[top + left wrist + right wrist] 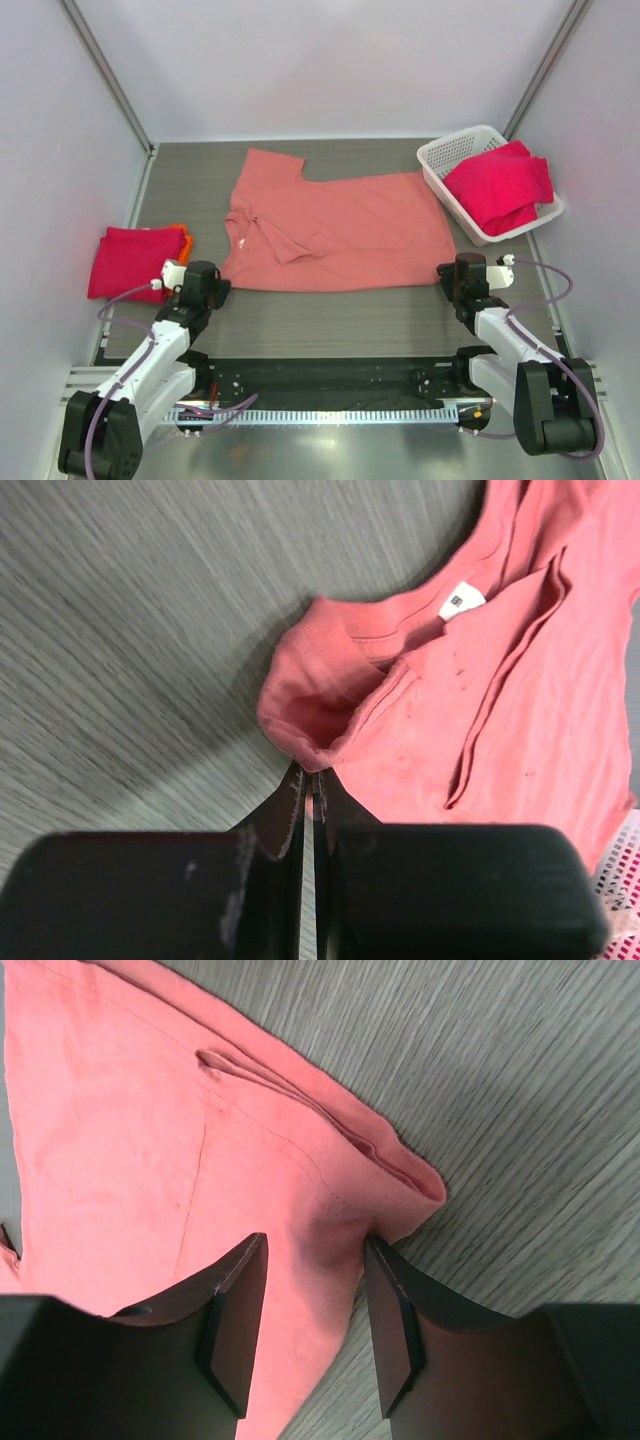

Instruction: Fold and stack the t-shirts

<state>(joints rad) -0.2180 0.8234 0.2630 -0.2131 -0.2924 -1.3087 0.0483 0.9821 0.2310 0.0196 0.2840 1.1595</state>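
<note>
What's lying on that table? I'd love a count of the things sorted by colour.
Salmon-pink: 1, the spread t-shirt
White: 1, the mesh basket
Crimson-red: 2, the folded pile at the left and the heap in the basket
Orange: 1, a cloth edge peeking from under the folded pile
Total: 5

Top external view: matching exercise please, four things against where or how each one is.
1 salmon-pink t-shirt
2 folded crimson t-shirt
3 white basket
4 left gripper

A far-right corner of the table
B table's left edge
C shut on the pink shirt's near-left corner
D spread out at table centre

Pairs: 1-D, 2-B, 3-A, 4-C
</note>
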